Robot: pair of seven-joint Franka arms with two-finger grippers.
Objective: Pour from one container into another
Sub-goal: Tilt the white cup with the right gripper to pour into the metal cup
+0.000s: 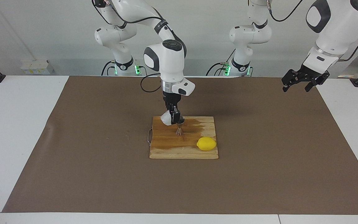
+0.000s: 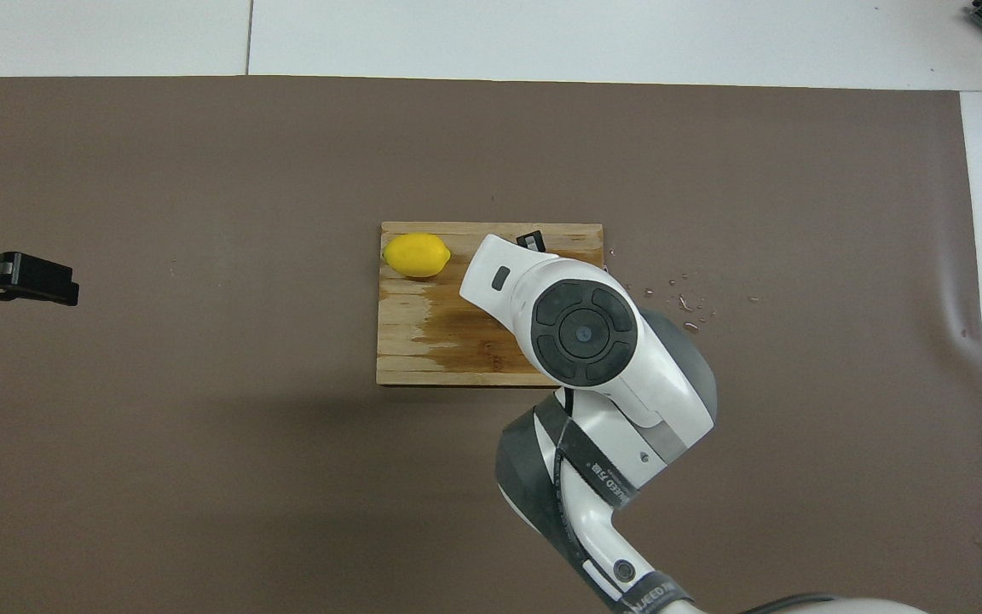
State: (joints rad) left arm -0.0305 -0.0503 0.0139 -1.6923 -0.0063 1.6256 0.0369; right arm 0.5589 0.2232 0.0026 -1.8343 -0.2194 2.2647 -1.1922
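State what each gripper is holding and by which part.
The right gripper is shut on the white cup, gripping its side, tipped over the jigger. The left gripper holds nothing, waiting open.

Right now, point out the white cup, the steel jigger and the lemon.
white cup (image 1: pixel 166 118), facing view, crinkly side.
steel jigger (image 1: pixel 179 130), facing view, narrow waist.
lemon (image 1: pixel 206 143), facing view, middle of the peel.

Bright, even, diffuse light from above. Soft wide arm shadow on brown mat (image 1: pixel 259 161) nearer robots than board (image 1: pixel 183 149). Small tight shadow under lemon (image 1: pixel 206 143). Wet patch on board darker, no strong glare. Both views sharp, no motion blur, little edge distortion.
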